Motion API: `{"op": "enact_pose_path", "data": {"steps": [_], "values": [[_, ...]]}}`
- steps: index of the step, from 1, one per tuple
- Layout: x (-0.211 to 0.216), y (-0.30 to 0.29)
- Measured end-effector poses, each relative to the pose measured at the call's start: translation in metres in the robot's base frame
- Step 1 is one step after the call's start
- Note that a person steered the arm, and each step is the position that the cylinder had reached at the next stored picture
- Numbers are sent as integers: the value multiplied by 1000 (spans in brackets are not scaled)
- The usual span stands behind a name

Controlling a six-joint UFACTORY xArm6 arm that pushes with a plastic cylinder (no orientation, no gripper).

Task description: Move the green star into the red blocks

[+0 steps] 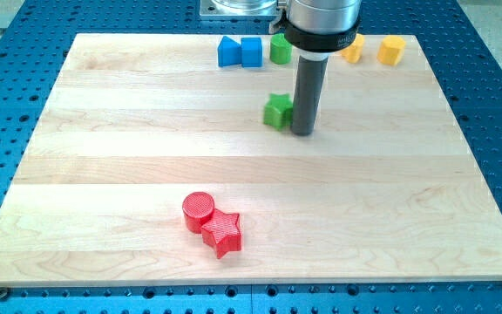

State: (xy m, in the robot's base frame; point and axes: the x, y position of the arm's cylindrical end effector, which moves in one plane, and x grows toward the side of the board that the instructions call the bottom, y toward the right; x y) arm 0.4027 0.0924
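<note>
Two red blocks sit touching at near centre-left: red cylinder and red star. Green star is mid-table toward the far side, well apart from them. No hand on this rig, nothing held; my tip is down on the table, just right of the green star, about touching it. Star looks like light, rigid plastic, should slide easily but its points will make it spin off-line. Can't grasp it, so push from its far-right side, through centre. Green block, blue blocks and yellow blocks line the far edge.
</note>
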Motion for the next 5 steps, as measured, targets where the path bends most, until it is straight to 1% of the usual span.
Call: {"op": "enact_pose_path", "data": {"steps": [1,2,3,4,5], "values": [[-46,6],[-31,-73],[65,-98],[62,-82],[110,-108]]}}
